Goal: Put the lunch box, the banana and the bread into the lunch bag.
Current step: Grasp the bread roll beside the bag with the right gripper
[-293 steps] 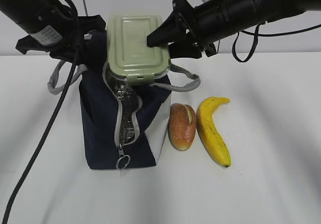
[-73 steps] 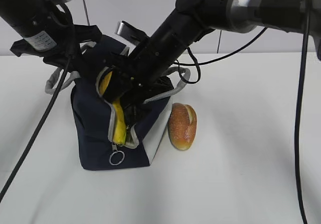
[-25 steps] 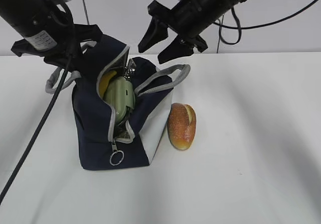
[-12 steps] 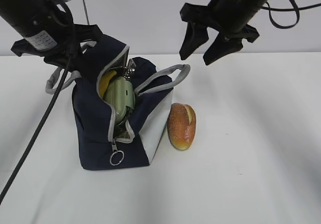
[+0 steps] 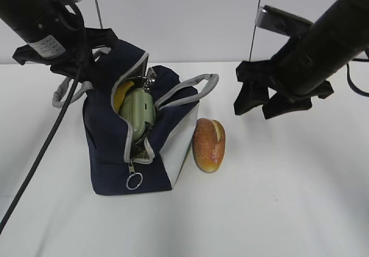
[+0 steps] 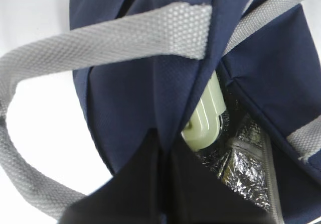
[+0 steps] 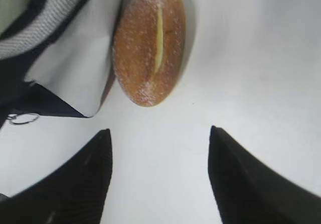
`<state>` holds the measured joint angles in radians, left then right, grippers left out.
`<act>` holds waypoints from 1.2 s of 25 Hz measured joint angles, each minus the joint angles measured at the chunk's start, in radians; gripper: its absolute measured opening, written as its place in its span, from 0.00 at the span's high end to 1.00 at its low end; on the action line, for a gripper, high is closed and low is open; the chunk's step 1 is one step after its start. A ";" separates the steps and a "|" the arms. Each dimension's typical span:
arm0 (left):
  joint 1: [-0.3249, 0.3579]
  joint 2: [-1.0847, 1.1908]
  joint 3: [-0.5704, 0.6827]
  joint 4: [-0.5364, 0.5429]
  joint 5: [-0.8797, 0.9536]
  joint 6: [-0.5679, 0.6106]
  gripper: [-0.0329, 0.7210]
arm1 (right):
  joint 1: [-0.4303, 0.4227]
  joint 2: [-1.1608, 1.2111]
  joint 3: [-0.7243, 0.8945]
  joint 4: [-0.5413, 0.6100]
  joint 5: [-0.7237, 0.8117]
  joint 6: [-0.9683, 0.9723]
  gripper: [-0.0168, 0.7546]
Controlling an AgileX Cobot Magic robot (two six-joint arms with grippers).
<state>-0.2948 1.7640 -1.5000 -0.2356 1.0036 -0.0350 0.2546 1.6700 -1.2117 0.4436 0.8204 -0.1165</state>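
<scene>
While the bread (image 5: 209, 144) is left on the bench (image 5: 300, 199) just beside the lunch bag (image 5: 109, 153), the right pincer (image 5: 270, 102) is held spread, empty; the left pincer is pressed together on the bag's fabric; a skewed grasp could roll the bread aside.

Bright, even lighting is casting soft shadows on the white table (image 5: 277, 211), while both wrist views are showing blurred, out-of-focus close foregrounds.

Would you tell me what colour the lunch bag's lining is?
Crinkled silver lining, seen best in the left wrist view.
</scene>
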 joint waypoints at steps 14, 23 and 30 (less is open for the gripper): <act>0.000 0.000 0.000 0.000 0.004 0.000 0.96 | 0.000 0.067 0.058 0.060 -0.119 -0.018 0.38; 0.000 0.000 0.000 0.000 0.004 0.000 0.96 | 0.000 0.176 0.058 0.261 -0.147 -0.195 0.14; 0.000 0.000 0.000 0.000 0.004 0.000 0.96 | 0.000 0.257 -0.005 0.330 -0.152 -0.285 0.13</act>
<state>-0.2948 1.7640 -1.5000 -0.2356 1.0073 -0.0350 0.2546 1.9265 -1.2167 0.7732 0.6680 -0.4013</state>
